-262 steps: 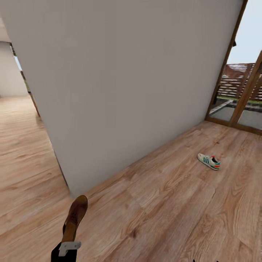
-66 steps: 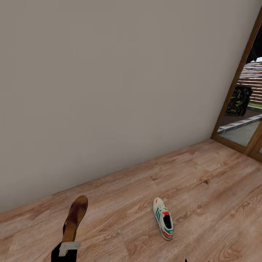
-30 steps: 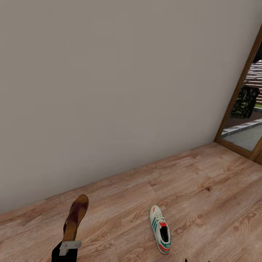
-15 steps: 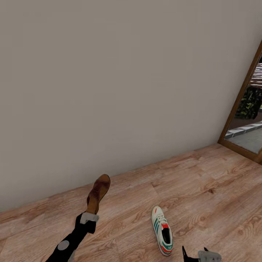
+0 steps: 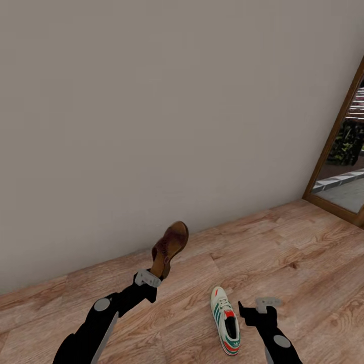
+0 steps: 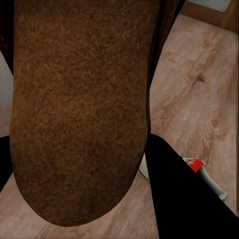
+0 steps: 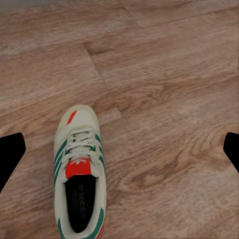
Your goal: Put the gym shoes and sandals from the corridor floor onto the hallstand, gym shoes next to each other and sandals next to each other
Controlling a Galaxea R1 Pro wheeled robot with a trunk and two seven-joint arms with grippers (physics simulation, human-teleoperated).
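My left gripper [image 5: 150,276] is shut on the heel end of a brown sandal [image 5: 170,246], holding it above the corridor floor [image 5: 303,253] near the wall. In the left wrist view the sandal's sole [image 6: 79,114] is close to the camera. A white gym shoe [image 5: 225,326] with green stripes lies on the floor, toe toward the wall. My right gripper [image 5: 255,309] stands open just right of it. In the right wrist view the gym shoe [image 7: 80,172] lies between and below the spread fingertips [image 7: 10,154]. The hallstand is out of view.
A plain grey wall [image 5: 167,111] runs close behind the shoe and the sandal. At the right, a wooden-framed glass door [image 5: 337,151] opens onto paved ground. Open plank floor stretches right of the gym shoe.
The left arm has carried the sandal up and to the right, toward the wall. The right gripper has come up into view beside the gym shoe. The gym shoe has stayed in place.
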